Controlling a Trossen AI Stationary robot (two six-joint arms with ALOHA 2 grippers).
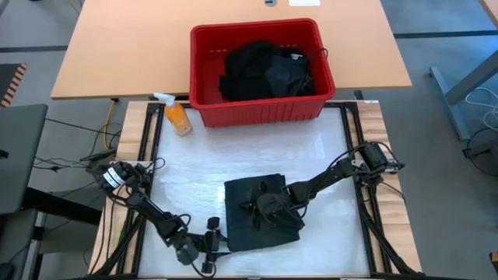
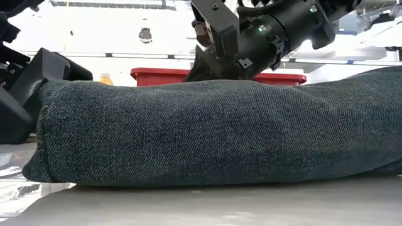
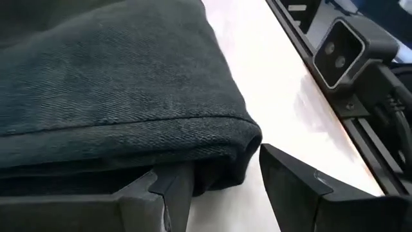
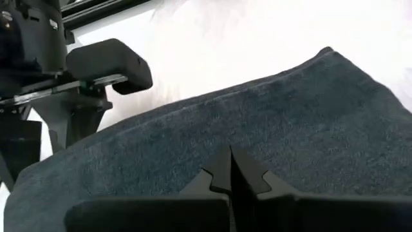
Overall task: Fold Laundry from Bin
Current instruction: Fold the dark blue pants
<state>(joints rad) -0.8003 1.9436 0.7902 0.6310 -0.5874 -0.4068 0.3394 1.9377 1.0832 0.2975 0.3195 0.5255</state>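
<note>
— Folded dark garment [image 2: 207, 135] fills the low view; why are the right gripper [image 1: 255, 208] fingers pressed together on top?

— Pinning it to the table [image 1: 327, 167], likely. Left gripper [image 3: 222, 177] fingers straddle its corner, spread. Remaining laundry [image 1: 267, 71] waits in the bin [image 1: 204, 43].
</note>
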